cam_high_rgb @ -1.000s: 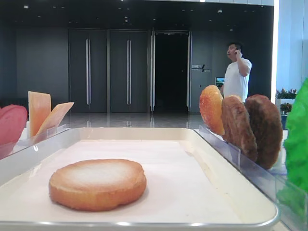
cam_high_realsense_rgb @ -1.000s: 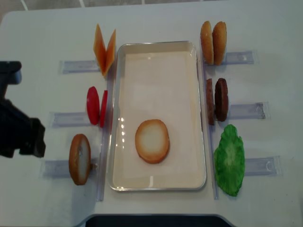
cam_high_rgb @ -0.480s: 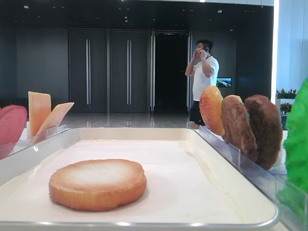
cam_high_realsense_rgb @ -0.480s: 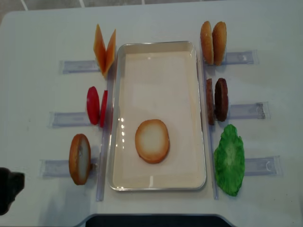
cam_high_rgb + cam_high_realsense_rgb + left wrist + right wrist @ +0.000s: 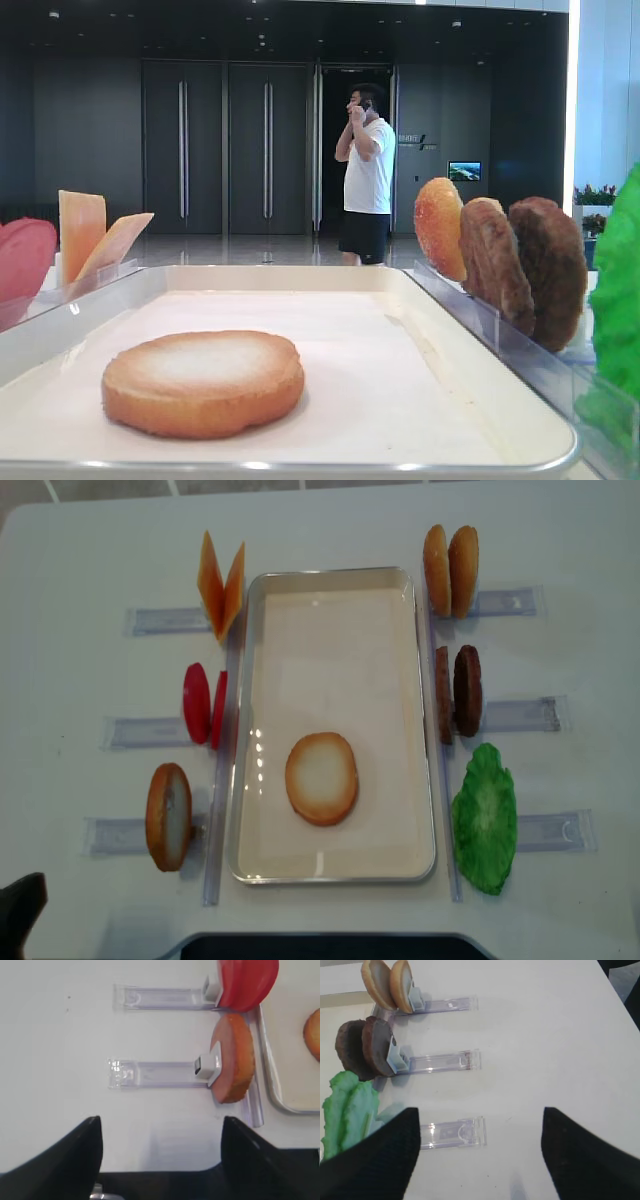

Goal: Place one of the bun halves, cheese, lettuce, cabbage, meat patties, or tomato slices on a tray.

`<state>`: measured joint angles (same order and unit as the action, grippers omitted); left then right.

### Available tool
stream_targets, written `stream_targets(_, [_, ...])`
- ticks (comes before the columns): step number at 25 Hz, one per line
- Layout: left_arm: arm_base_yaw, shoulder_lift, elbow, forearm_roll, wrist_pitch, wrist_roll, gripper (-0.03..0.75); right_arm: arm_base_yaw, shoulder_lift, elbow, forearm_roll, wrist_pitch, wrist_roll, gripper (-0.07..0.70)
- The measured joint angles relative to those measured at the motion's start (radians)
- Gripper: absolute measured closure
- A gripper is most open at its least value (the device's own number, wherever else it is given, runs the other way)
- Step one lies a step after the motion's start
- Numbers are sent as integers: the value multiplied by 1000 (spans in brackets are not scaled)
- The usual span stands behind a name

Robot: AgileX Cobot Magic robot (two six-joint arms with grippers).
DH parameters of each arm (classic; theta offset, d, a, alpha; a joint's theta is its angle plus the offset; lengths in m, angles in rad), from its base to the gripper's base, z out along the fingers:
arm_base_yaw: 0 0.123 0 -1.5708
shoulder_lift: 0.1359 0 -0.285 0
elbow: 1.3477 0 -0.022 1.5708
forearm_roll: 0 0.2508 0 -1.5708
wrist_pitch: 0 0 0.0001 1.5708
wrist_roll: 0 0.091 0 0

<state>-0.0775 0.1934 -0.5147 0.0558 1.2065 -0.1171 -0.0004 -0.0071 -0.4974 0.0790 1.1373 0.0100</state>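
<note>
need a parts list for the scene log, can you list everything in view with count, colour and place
tray: one, cream-white, table centre
bun half: one, golden with pale face, lying flat in the tray
bun half in holder: one, golden, standing left of the tray, near end
tomato slices: two, red, left middle
cheese: two slices, orange, left far end
grainy buns: two, orange, right far end
meat patties: two, dark brown, right middle
lettuce: two leaves, green, right near end
clear holders: six, both sides
person: one, white shirt, background
left gripper: black, open
right gripper: black, open
</note>
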Motion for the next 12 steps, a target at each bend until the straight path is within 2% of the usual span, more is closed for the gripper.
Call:
stream_targets(4, [0,-57,33,-16,-75,0,156,0,0,0,1,0,0,118])
stream_targets(12, [0,-151,39,-21,-95,0,157,0,0,0,1,0,0,118])
